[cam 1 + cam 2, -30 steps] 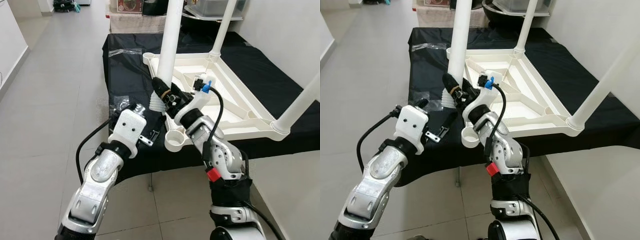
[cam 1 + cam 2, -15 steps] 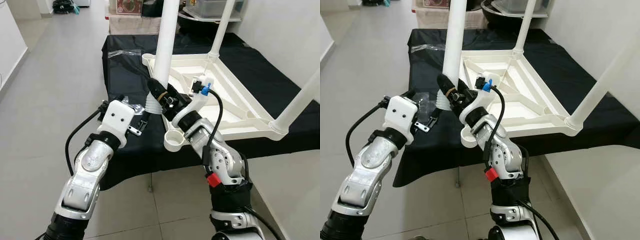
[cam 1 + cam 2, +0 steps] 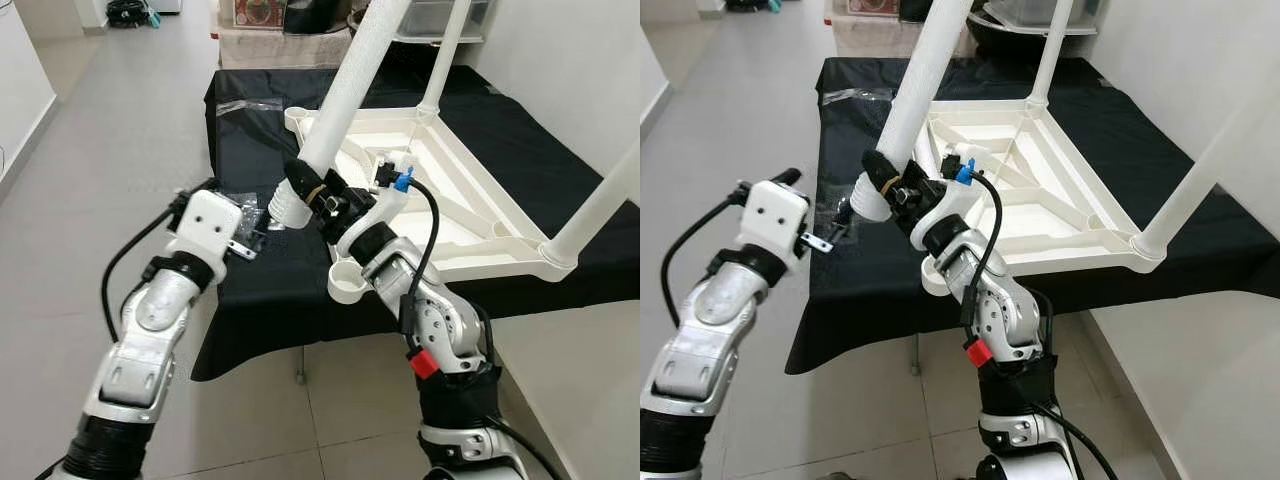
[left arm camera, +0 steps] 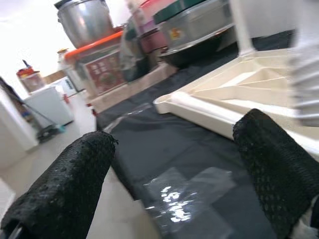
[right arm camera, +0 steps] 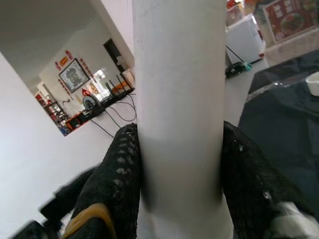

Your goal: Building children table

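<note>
A white children's table (image 3: 480, 215) lies upside down on a black-covered table (image 3: 250, 140). Two white legs stand in its corners, one at the back (image 3: 447, 50) and one on the right (image 3: 600, 205). The near corner socket (image 3: 347, 283) is an empty ring. My right gripper (image 3: 315, 190) is shut on a third white leg (image 3: 350, 90), close to its ribbed end (image 3: 283, 207). This leg tilts up to the right, and its ribbed end hangs left of the socket. My left gripper (image 3: 250, 240) is open, left of the ribbed end, above a small, empty clear plastic bag; its fingers (image 4: 65, 189) hold nothing.
A flat piece of clear plastic (image 3: 245, 103) lies on the cloth further back. Boxes and pots (image 3: 265, 12) stand behind the table. A white wall (image 3: 570, 70) runs along the right. Tiled floor (image 3: 100, 150) lies open to the left and in front.
The right gripper has tilted the leg from upright to leaning right, and its ribbed end has swung left. The left arm has drawn back to the left, away from the leg.
</note>
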Robot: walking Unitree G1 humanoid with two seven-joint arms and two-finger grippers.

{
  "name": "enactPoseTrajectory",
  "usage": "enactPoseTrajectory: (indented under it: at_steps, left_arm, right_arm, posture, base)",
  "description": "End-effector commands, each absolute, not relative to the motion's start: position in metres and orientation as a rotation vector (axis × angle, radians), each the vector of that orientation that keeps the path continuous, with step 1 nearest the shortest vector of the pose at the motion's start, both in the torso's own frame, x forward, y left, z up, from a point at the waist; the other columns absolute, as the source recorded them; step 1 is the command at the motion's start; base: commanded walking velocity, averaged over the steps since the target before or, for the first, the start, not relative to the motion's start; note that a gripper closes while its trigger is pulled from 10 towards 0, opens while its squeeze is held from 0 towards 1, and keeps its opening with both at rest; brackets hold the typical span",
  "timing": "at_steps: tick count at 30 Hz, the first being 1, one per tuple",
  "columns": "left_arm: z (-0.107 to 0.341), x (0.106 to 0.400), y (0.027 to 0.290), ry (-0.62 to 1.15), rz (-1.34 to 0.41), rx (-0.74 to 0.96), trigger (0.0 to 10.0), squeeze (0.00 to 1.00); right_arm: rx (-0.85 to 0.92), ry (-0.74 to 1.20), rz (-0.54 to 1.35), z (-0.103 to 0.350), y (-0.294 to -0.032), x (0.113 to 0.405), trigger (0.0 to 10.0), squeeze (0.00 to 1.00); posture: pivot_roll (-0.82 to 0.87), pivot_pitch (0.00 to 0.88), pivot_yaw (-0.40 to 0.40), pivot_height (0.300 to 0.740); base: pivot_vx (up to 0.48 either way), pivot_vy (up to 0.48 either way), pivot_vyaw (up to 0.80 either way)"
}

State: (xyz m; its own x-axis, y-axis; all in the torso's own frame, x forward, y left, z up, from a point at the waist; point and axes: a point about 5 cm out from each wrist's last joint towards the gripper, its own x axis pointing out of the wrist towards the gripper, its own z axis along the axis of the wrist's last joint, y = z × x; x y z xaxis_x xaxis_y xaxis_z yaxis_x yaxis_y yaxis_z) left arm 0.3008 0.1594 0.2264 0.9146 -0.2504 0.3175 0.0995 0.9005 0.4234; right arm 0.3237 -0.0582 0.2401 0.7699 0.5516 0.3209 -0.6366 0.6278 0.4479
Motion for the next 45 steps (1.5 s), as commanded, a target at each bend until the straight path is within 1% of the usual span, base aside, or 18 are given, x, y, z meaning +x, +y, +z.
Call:
enactPoseTrajectory:
  at_steps: [1,11,19,23,24,26,27,28,29,31,34,41,45]
  left_arm:
    - [0.224,0.301,0.163,-0.369,-0.178,0.426,10.0,0.0]
    - [0.219,0.298,0.163,-0.354,-0.187,0.445,10.0,0.0]
    - [0.198,0.288,0.16,-0.225,-0.245,0.455,10.0,0.0]
    - [0.196,0.286,0.159,-0.214,-0.258,0.447,10.0,0.0]
    - [0.193,0.283,0.156,-0.2,-0.293,0.421,10.0,0.0]
    - [0.193,0.283,0.156,-0.2,-0.293,0.421,10.0,0.0]
    - [0.189,0.279,0.149,-0.183,-0.36,0.383,10.0,0.0]
    - [0.189,0.279,0.149,-0.183,-0.36,0.383,10.0,0.0]
    - [0.188,0.276,0.142,-0.174,-0.411,0.357,10.0,0.0]
    - [0.188,0.276,0.142,-0.174,-0.411,0.357,10.0,0.0]
    - [0.191,0.276,0.127,-0.196,-0.491,0.299,10.0,0.0]
    - [0.194,0.278,0.122,-0.212,-0.509,0.251,10.0,0.0]
    - [0.2,0.284,0.123,-0.239,-0.475,0.244,10.0,0.0]
  right_arm:
    - [0.642,-0.152,0.695,0.237,-0.051,0.319,0.0,0.0]
    - [0.644,-0.157,0.684,0.239,-0.051,0.321,0.0,0.0]
    - [0.637,-0.174,0.656,0.244,-0.057,0.33,0.0,0.0]
    - [0.634,-0.177,0.652,0.244,-0.058,0.332,0.0,0.0]
    - [0.631,-0.181,0.646,0.246,-0.059,0.334,0.0,0.0]
    - [0.631,-0.181,0.646,0.246,-0.059,0.334,0.0,0.0]
    - [0.628,-0.186,0.642,0.247,-0.06,0.335,0.0,0.0]
    - [0.628,-0.186,0.642,0.247,-0.06,0.335,0.0,0.0]
    - [0.627,-0.189,0.64,0.248,-0.061,0.336,0.0,0.0]
    - [0.627,-0.189,0.64,0.248,-0.061,0.336,0.0,0.0]
    - [0.621,-0.192,0.65,0.248,-0.059,0.336,0.0,0.0]
    - [0.619,-0.19,0.665,0.247,-0.056,0.332,0.0,0.0]
    - [0.619,-0.191,0.685,0.246,-0.052,0.329,0.0,0.0]
  posture:
    - [0.09,0.078,-0.064,0.74]
    - [0.09,0.081,-0.064,0.74]
    - [0.09,0.082,-0.07,0.74]
    - [0.09,0.082,-0.07,0.74]
    - [0.09,0.083,-0.074,0.74]
    - [0.09,0.083,-0.074,0.74]
    - [0.09,0.083,-0.074,0.74]
    - [0.09,0.083,-0.074,0.74]
    - [0.09,0.084,-0.073,0.74]
    - [0.09,0.084,-0.073,0.74]
    - [0.09,0.083,-0.073,0.74]
    - [0.09,0.085,-0.072,0.74]
    - [0.09,0.086,-0.073,0.74]
  base:
    - [0.0,0.0,0.0]
    - [0.0,0.0,0.0]
    - [0.0,0.0,0.0]
    - [0.0,0.0,0.0]
    - [0.0,0.0,0.0]
    - [0.0,0.0,0.0]
    - [0.0,0.0,0.0]
    - [0.0,0.0,0.0]
    - [0.0,0.0,0.0]
    - [0.0,0.0,0.0]
    - [0.0,0.0,0.0]
    - [0.0,0.0,0.0]
    - [0.0,0.0,0.0]
